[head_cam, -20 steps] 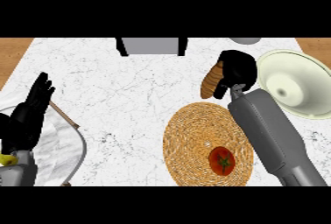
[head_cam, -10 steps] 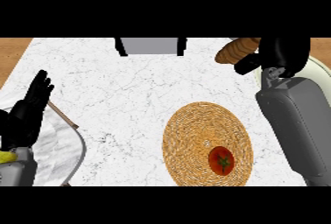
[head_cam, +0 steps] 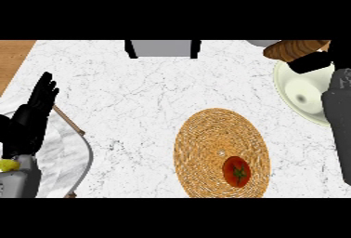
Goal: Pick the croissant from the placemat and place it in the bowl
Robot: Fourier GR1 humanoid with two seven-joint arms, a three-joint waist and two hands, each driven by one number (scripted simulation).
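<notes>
The brown croissant (head_cam: 295, 49) is held up at the top right, over the far rim of the pale bowl (head_cam: 302, 97). My right hand (head_cam: 316, 61) is shut on it, with only a few black fingers showing beside the grey forearm (head_cam: 340, 116). The round woven placemat (head_cam: 221, 153) lies at centre right and carries a red tomato (head_cam: 237, 171). My left hand (head_cam: 33, 116) rests open at the left edge, fingers up.
A white tray (head_cam: 58, 158) with a thin wooden handle at its edge lies under the left hand. A grey box with black legs (head_cam: 163, 47) stands at the counter's far edge. A small yellow object (head_cam: 8, 165) shows at the lower left.
My right hand has carried the croissant further right and slightly up in the picture, over the bowl, which has come back into view. The left hand has stayed still.
</notes>
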